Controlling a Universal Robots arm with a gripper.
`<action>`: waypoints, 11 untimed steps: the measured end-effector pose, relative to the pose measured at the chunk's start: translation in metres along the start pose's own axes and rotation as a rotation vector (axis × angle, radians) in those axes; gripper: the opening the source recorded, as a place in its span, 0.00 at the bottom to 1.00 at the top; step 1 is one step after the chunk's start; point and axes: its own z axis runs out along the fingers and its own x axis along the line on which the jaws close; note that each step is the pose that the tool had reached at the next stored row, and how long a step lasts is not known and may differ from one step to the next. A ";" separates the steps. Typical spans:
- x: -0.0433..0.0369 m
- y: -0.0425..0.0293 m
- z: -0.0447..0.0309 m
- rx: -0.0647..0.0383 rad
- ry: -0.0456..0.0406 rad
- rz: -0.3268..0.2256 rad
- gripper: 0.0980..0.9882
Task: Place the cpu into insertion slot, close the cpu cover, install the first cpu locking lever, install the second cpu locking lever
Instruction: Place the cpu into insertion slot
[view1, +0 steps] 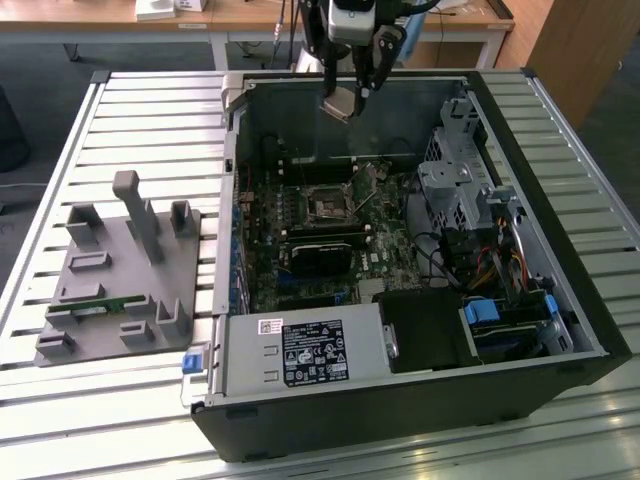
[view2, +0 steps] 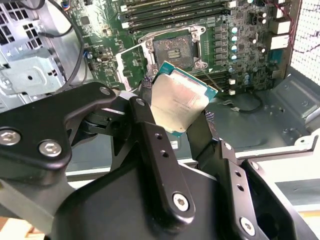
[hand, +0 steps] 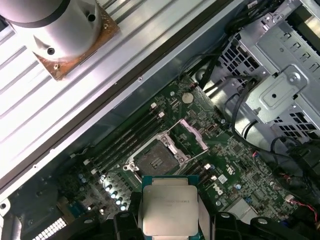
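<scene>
**CPU GRIPPED ABOVE THE UNCOVERED SOCKET**

Locate the black two-fingered gripper (view1: 341, 100) (view2: 175, 122) (hand: 169, 216) above the open black computer case (view1: 400, 412), near its far wall in the exterior view. Note the fingers (view2: 150, 135) clamped on opposite edges of the cpu (view1: 337, 105) (view2: 180, 102) (hand: 167, 207), a small flat square chip with a dull silver-grey metal top, held tilted and well clear of the green motherboard (hand: 235, 165).

Find the insertion slot (view1: 328, 205) (view2: 175, 50) (hand: 152, 161), a small square black-rimmed socket, with its dark centre uncovered. See the cpu cover (hand: 194, 134), a thin silver-grey metal frame plate, swung up at one edge of the slot.

Note around the slot:
- long narrow black memory slots (view2: 170, 15) along another edge;
- a black rectangular card (view1: 322, 258) just beside its near edge;
- a silver perforated drive cage (view1: 455, 185) along the case edge at the exterior view's right;
- a grey labelled power supply box (view1: 300, 350) at the case's near edge.

Find a grey fixture plate with upright posts (view1: 110, 300) on the slatted metal table (view1: 150, 110), at the exterior view's left of the case.
</scene>
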 end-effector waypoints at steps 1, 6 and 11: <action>0.0000 0.0000 0.0000 0.000 -0.0008 0.009 0.48; 0.0000 0.0000 0.0001 -0.001 -0.0045 0.052 0.48; 0.0000 0.0000 0.0003 -0.002 -0.0079 0.091 0.48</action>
